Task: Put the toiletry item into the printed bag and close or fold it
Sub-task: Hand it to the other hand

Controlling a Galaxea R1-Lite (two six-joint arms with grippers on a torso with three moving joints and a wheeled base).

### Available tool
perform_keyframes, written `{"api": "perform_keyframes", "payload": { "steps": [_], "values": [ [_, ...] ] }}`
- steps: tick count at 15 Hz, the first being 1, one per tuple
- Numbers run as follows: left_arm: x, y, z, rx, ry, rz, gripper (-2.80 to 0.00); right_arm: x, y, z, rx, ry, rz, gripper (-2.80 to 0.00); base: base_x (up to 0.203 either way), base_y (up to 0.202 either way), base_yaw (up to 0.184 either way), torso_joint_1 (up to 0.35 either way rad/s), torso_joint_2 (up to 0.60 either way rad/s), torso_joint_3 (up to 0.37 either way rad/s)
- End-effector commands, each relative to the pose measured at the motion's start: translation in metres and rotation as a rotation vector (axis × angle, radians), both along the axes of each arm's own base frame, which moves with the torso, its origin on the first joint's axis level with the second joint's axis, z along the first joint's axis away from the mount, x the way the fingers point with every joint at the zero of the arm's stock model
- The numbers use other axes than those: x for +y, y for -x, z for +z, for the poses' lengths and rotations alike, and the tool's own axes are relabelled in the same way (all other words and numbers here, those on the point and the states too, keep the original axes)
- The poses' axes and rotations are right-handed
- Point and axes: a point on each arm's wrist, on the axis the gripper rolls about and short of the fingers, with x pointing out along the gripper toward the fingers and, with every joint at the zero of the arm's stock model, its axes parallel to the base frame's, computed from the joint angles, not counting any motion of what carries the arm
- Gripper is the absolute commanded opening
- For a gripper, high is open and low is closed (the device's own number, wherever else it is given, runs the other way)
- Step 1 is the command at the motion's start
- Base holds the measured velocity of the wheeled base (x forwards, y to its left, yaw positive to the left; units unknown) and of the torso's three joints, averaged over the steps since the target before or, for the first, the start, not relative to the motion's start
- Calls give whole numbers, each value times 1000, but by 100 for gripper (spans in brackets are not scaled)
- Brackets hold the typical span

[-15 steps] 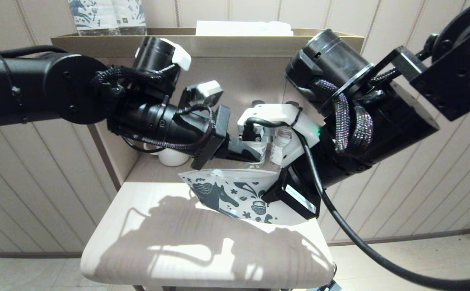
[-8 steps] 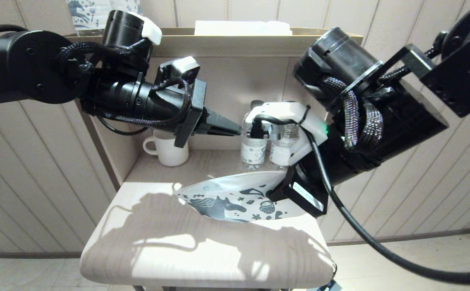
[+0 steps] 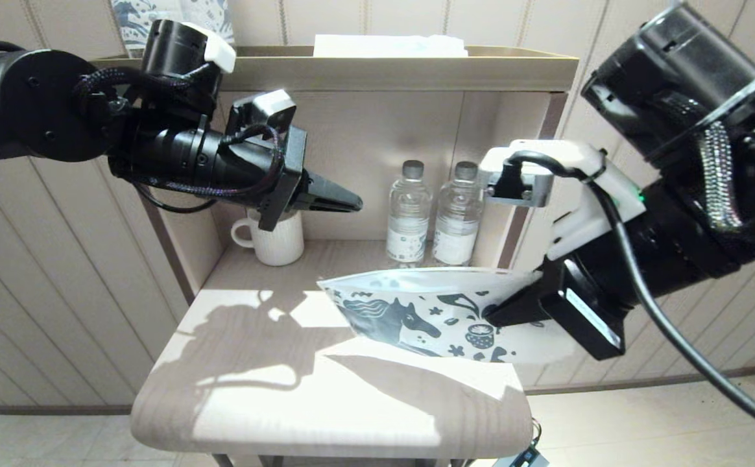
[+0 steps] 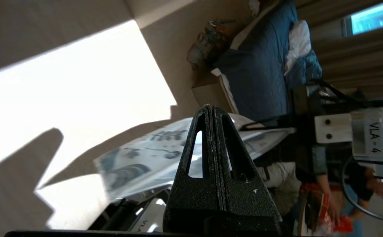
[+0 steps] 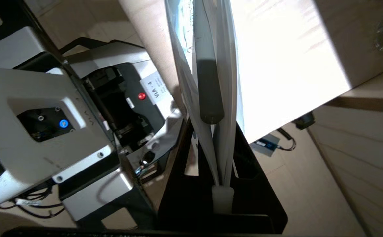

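1. The right gripper (image 3: 504, 313) pinches the flat white horse-printed paper bag (image 3: 426, 318) above the pale wooden bench (image 3: 325, 415); hold it level.
2. The slim toothbrush (image 5: 208, 82) seems to sit inside the bag.
3. The left gripper (image 3: 351, 202), jaws pressed together, hangs above the bag, empty; it could fold the bag's free end.

I count one printed bag (image 3: 429, 314), and it is pinched in my right gripper (image 3: 504, 313). Inside the bag I see one slim rod (image 5: 208, 82); I cannot tell for sure if it is the toothbrush. My left gripper (image 3: 351, 202) has its fingers pressed together with nothing between them. In the shelf niche there are two clear water bottles (image 3: 408, 214) and one white mug (image 3: 274, 240). On the top shelf I see one flat white packet (image 3: 390, 45) and two printed bottles (image 3: 131, 13), cut off by the edge.
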Motion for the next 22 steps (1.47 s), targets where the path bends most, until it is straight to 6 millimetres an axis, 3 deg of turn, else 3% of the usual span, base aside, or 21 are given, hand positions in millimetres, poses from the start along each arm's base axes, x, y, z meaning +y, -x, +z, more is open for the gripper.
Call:
{"api": "perform_keyframes", "payload": {
  "steps": [1, 7, 9, 13, 17, 19, 22],
  "values": [
    [3, 4, -5, 15, -23, 12, -280, -13, 8, -3, -5, -24, -14, -280, 0, 0, 0, 0, 0, 0],
    [6, 7, -29, -43, -274, 273, -280, -16, 4, -11, -88, -117, -39, -280, 0, 0, 0, 0, 0, 0],
    [10, 13, -24, -119, -333, 298, -280, -20, 11, -5, -86, -149, -67, -280, 0, 0, 0, 0, 0, 0],
    [11, 14, -33, -116, -414, 284, -280, -43, 41, 3, -61, -221, -133, -280, 0, 0, 0, 0, 0, 0],
    [13, 19, -28, -120, -407, 267, -280, -70, 24, -14, 43, -233, -231, -280, 0, 0, 0, 0, 0, 0],
    [11, 17, -32, -114, -404, 249, -280, -66, 13, -18, 87, -257, -179, -280, 0, 0, 0, 0, 0, 0],
    [11, 18, -28, -121, -355, 188, -280, -51, 21, -16, 55, -236, -58, -280, 0, 0, 0, 0, 0, 0]
  ]
}}
